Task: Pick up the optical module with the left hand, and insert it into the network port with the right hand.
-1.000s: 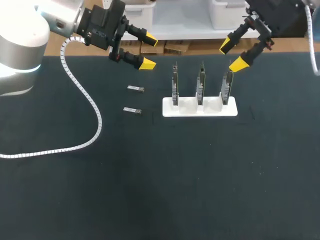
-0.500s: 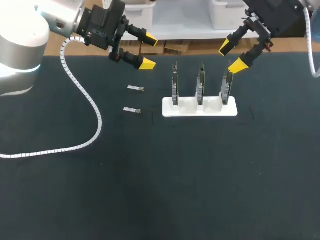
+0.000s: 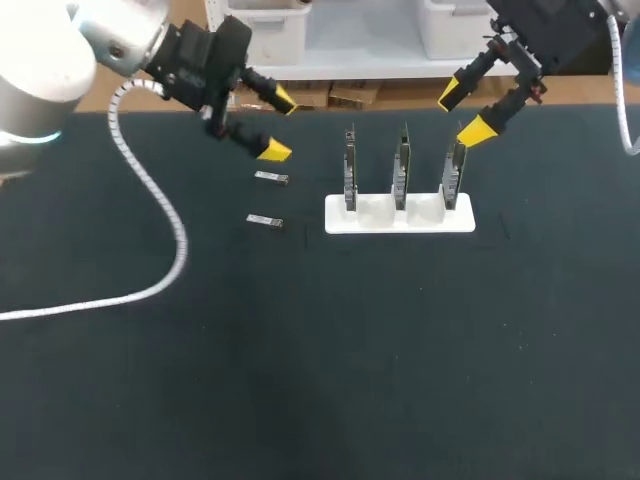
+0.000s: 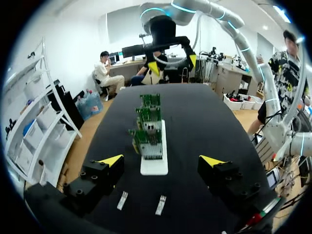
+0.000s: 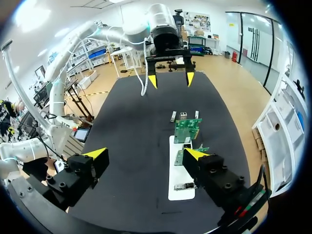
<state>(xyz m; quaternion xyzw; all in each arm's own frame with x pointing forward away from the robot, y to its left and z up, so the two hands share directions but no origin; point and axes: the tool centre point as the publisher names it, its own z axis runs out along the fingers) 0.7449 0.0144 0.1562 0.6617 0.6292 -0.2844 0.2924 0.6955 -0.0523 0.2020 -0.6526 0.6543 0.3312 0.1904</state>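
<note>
Two small metal optical modules lie on the black table: the far one (image 3: 271, 178) and the near one (image 3: 265, 221). In the left wrist view they appear as the far module (image 4: 160, 205) and the near module (image 4: 122, 200), just ahead of and below the fingers. My left gripper (image 3: 276, 125) hangs open above and behind them. A white holder (image 3: 400, 215) carries three upright green network cards (image 3: 400, 165). My right gripper (image 3: 464, 112) is open above the holder's right end. In the right wrist view the cards (image 5: 186, 130) stand ahead of the open right gripper (image 5: 146, 156).
A white coiled cable (image 3: 165, 220) trails from my left arm across the table's left part. Cardboard boxes (image 3: 335, 97) and white bins sit past the table's far edge.
My left gripper has dropped and moved slightly left, closer to the two modules. The right arm has stayed in place.
</note>
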